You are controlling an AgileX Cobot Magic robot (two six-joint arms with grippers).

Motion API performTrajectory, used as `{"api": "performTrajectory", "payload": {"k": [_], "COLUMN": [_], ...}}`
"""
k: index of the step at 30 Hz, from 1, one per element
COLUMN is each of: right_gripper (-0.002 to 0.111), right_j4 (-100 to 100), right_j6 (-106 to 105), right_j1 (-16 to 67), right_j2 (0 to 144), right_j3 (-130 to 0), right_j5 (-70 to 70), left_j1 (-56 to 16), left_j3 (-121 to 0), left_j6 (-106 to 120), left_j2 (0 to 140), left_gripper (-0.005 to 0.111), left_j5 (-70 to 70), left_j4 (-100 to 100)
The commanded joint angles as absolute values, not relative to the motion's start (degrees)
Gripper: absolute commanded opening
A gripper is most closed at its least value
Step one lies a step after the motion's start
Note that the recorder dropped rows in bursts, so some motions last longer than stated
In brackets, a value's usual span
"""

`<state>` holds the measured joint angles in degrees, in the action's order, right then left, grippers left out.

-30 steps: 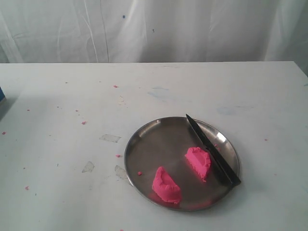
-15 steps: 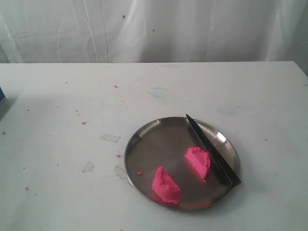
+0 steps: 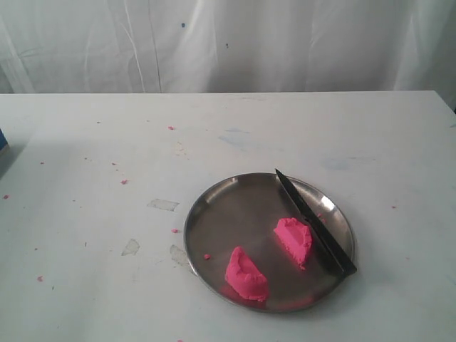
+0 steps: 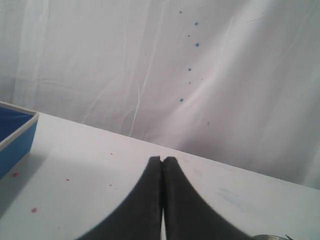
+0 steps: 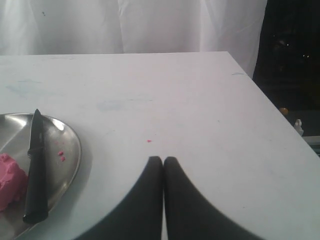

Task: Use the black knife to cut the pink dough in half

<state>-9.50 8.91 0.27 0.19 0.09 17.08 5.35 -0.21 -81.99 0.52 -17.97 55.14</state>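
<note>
My left pincer (image 4: 161,162) has its two black fingers pressed together with nothing between them; my right pincer (image 5: 163,162) is the same, fingers together and empty. Neither pincer appears in the exterior view; each shows only in its own wrist view.

Pink dough: two wedge-shaped pieces, both lying in the steel plate (image 3: 214,203). The piece nearer the camera (image 3: 246,273) sits close to the plate's near rim; the other piece (image 3: 293,240) lies toward the right side, apart from the first with bare steel between them. The right wrist view catches only part of one piece (image 5: 11,181) at the frame edge; the exterior view shows both whole.

Black knife (image 3: 315,224): one, lying flat in the plate just beside the right-hand piece, tip toward the far rim, handle end over the near right rim. Whether blade and dough touch, I cannot tell. In the right wrist view the knife (image 5: 35,165) lies beside that dough.

Plate contents: two dough pieces, one knife, a few pink crumbs (image 5: 61,156).

Outward: white table (image 3: 85,157) with scattered pink crumbs. The left wrist view shows a blue tray (image 4: 12,137) on the table's edge; its contents are out of sight. That view shows only a sliver of the plate's rim.
</note>
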Motion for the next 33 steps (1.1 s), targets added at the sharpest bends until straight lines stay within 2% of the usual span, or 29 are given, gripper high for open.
{"api": "performTrajectory", "payload": {"k": [1, 5, 7, 12, 17, 20, 22, 24, 33], "right_gripper": [0.000, 0.000, 0.000, 0.000, 0.000, 0.000, 0.000, 0.000, 0.000], "right_j4": [-9.91, -9.91, -9.91, -9.91, -9.91, -9.91, -9.91, -9.91, -9.91], "right_j6": [8.82, 8.82, 8.82, 8.82, 8.82, 8.82, 8.82, 8.82, 8.82], "right_j1": [0.00, 0.00, 0.00, 0.00, 0.00, 0.00, 0.00, 0.00, 0.00], "right_j2": [0.00, 0.00, 0.00, 0.00, 0.00, 0.00, 0.00, 0.00, 0.00], "right_j3": [0.00, 0.00, 0.00, 0.00, 0.00, 0.00, 0.00, 0.00, 0.00], "right_j5": [16.60, 16.60, 16.60, 16.60, 16.60, 16.60, 16.60, 16.60, 16.60], "left_j1": [5.70, 5.57, 5.57, 5.57, 5.57, 5.57, 5.67, 5.67, 5.55], "left_j3": [-0.70, -0.70, -0.70, -0.70, -0.17, 0.00, 0.00, 0.00, 0.00], "left_j6": [-51.36, -17.77, -9.09, -9.21, -8.94, 4.08, 10.37, 4.67, 3.49], "left_j2": [0.15, 0.15, 0.15, 0.15, 0.00, 0.00, 0.00, 0.00, 0.00], "left_gripper": [0.000, 0.000, 0.000, 0.000, 0.000, 0.000, 0.000, 0.000, 0.000], "left_j5": [-15.40, -12.01, -9.13, 7.98, 24.08, 19.75, 18.09, 18.09, 15.44], "left_j4": [30.52, 7.53, 3.14, 1.74, -11.27, -26.84, -17.54, -9.39, -9.24]}}
